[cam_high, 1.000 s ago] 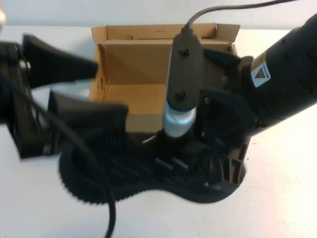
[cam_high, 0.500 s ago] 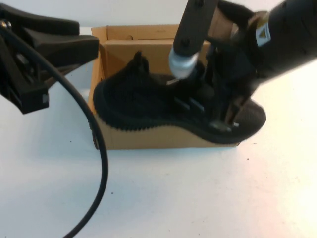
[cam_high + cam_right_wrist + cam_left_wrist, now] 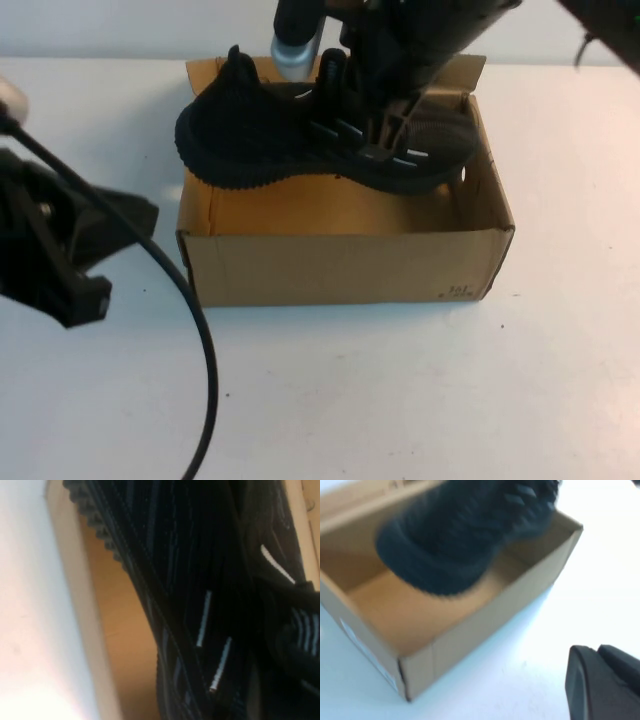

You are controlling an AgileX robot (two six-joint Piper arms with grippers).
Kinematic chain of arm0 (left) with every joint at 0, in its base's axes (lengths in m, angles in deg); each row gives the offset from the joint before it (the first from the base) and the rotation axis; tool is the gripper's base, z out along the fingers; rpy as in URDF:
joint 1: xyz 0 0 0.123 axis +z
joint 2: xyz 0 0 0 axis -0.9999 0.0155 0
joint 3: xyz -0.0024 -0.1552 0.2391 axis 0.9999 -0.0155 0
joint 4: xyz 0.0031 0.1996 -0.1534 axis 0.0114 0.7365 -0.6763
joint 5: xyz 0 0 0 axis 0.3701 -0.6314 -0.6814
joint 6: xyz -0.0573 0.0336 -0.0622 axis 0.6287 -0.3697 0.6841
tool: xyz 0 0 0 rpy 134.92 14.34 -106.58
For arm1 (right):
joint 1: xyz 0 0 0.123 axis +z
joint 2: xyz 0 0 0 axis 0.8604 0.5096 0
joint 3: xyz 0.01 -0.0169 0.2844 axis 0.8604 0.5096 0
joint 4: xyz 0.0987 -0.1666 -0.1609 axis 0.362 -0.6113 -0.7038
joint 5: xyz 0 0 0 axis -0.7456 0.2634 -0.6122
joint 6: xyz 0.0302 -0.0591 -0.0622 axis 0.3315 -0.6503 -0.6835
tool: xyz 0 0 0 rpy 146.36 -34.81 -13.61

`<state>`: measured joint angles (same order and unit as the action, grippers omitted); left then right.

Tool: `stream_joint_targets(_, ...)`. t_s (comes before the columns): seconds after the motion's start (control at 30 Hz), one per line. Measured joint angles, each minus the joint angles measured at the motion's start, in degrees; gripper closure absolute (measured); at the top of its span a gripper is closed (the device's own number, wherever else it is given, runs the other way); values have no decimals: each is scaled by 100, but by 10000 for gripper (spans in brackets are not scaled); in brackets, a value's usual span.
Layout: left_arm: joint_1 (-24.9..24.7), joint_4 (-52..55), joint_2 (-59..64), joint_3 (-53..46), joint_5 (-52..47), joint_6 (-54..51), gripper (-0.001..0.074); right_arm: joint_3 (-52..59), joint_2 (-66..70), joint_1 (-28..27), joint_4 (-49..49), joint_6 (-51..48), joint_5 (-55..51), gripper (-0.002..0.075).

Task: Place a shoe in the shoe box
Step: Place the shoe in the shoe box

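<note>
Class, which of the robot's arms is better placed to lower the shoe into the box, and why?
Right. The right gripper holds the shoe above the box; the left gripper is shut, empty, beside it.

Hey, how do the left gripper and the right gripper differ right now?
The right gripper is shut on the shoe, holding it above the open shoe box; the left gripper holds nothing. The right gripper hangs over the box's far side, while the left gripper is high over the table, to the left of the box. Both are black and shut.
</note>
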<state>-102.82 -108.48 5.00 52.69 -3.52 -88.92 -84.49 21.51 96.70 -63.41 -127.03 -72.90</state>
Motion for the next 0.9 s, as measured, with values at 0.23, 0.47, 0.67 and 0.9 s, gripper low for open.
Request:
stream_joint_targets(0.23,0,25,-12,-511,-3,234,736,-763,832,-402,47,-218,272,708)
stream_joint_targets(0.47,0,25,-12,-560,-3,234,736,-875,1509,-779,224,-479,664,708)
stream_joint_targets(0.67,0,25,-12,-560,9,234,736,-879,1930,-801,390,-553,958,708)
stream_joint_targets(0.9,0,25,-12,-560,-2,234,736,-879,2111,-791,431,-557,1265,708)
